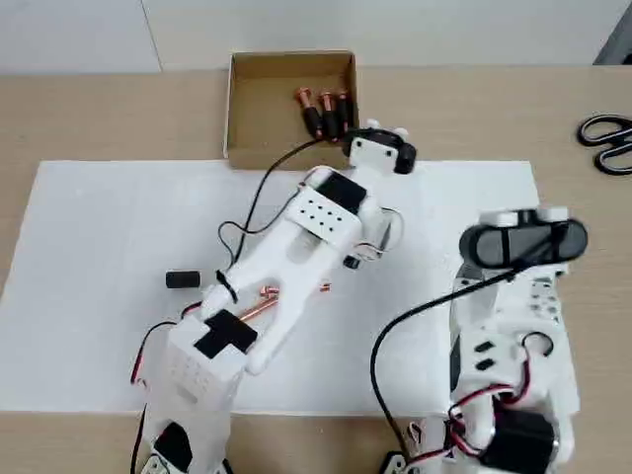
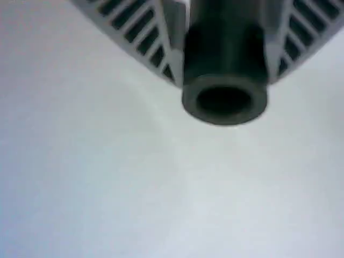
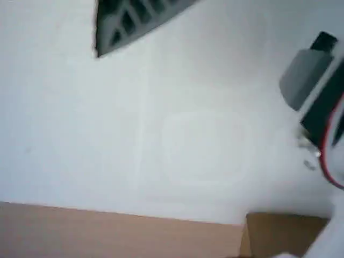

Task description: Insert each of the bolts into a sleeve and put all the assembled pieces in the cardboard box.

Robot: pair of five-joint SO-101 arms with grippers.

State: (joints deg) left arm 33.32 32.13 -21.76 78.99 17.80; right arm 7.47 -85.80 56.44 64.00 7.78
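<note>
Now | left jaws clamped on sleeve [image 2: 224, 56] (bore facing camera) | over white sheet [image 2: 107, 188]

Far side of the wooden surface [image 1: 79, 109]: an open cardboard box [image 1: 242, 99]. Inside, by its right wall, three assembled pieces [image 1: 323, 111], black sleeves with copper heads pointing away. Stretched diagonally over the white paper sheet [image 1: 89, 326]: the left arm [image 1: 306, 232], its tool [image 1: 380, 148] just beside the box's near right corner. On the paper, a loose black sleeve [image 1: 183, 279]; near it, copper bolts [image 1: 262, 304] partly under that arm. Folded at the right: the right arm [image 1: 518, 296]. Scissors [image 1: 607, 141] at the right edge.
</note>
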